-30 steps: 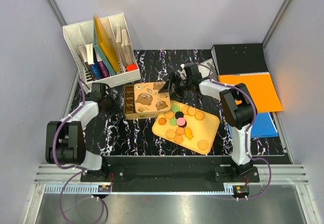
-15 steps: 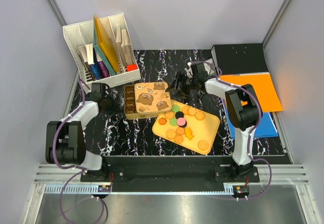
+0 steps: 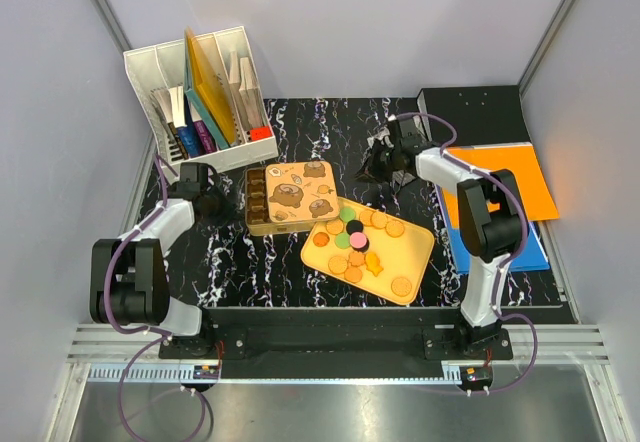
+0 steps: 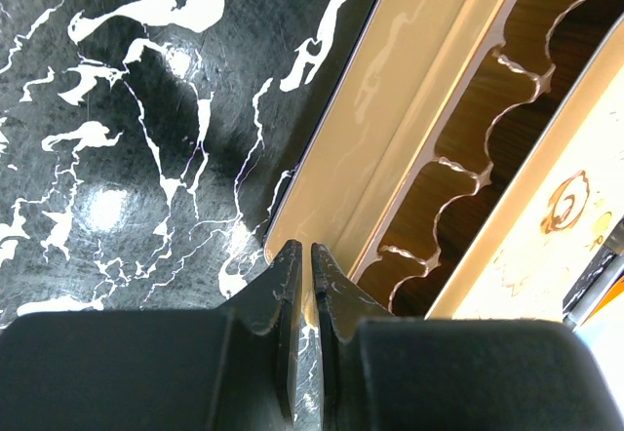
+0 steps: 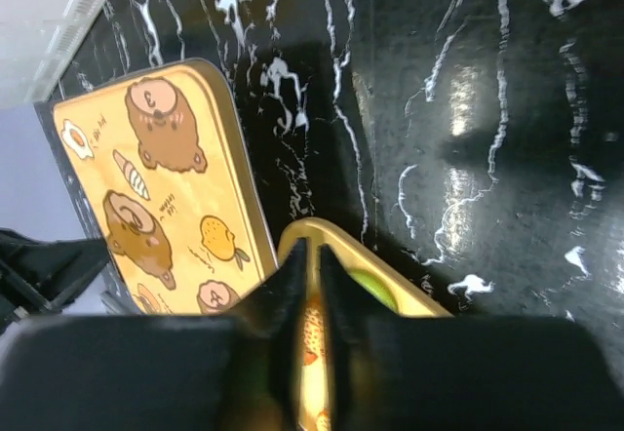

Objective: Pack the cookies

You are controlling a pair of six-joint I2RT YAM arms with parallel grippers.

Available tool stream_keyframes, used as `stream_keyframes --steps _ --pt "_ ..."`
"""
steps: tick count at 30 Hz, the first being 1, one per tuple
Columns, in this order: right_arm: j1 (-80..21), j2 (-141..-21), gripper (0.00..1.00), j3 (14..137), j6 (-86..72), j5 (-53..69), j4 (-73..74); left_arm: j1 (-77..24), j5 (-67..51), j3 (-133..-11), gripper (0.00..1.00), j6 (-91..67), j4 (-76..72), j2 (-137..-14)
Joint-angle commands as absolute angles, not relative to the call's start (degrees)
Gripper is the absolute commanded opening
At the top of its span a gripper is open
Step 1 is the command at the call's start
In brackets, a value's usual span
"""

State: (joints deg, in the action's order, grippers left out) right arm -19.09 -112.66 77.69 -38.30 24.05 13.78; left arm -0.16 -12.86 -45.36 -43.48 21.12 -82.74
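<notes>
**A:** Left side, near to far?

**B:** Left jaws clenched to a slit, nothing visible between them. The tin's corner sits right at their tips. My read is that they brace the box so it won't slide. Can't tell whether they nip the rim. Just past the tips is a row of brown scalloped compartments, empty. Beyond that, the bear-print lid covers the rest of the tin. It's only partway open, so access looks poor.

**A:** Right side?

**B:** Right jaws drawn together, empty, hanging over the black marbled tabletop. Directly past their tips is a corner of the yellow tray with a green cookie on it. The lid lies left of the tips, apart from them. The cookies all lie on the tray, none in the tin.

**A:** Changes from a second ago?

**B:** The right jaws were spread wide over the lid's right end. They've since backed off to the right and closed. Left jaws are in the same spot with the same pinch. Cookies unmoved. Packing proper not yet begun, I'd judge.
</notes>
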Motion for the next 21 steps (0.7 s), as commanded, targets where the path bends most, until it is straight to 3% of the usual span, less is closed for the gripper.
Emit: stream_keyframes --steps 1,3,9,21 --pt "-18.9 -115.03 0.04 86.54 -33.58 17.84 20.82 -0.09 -15.12 -47.64 0.11 -43.51 19.51 -82.09" --pt "-18.98 -117.15 0.0 90.76 -32.61 17.75 23.63 -0.09 -15.03 -47.29 0.11 -43.59 19.25 -82.18" --pt "-20.83 -123.13 0.0 97.55 -30.32 18.72 28.91 -0.09 -15.2 -47.46 0.11 -43.86 18.72 -82.26" --pt "-27.68 -127.53 0.0 100.71 -28.92 21.27 31.2 -0.09 -16.0 -47.64 0.11 -44.03 18.46 -82.88"
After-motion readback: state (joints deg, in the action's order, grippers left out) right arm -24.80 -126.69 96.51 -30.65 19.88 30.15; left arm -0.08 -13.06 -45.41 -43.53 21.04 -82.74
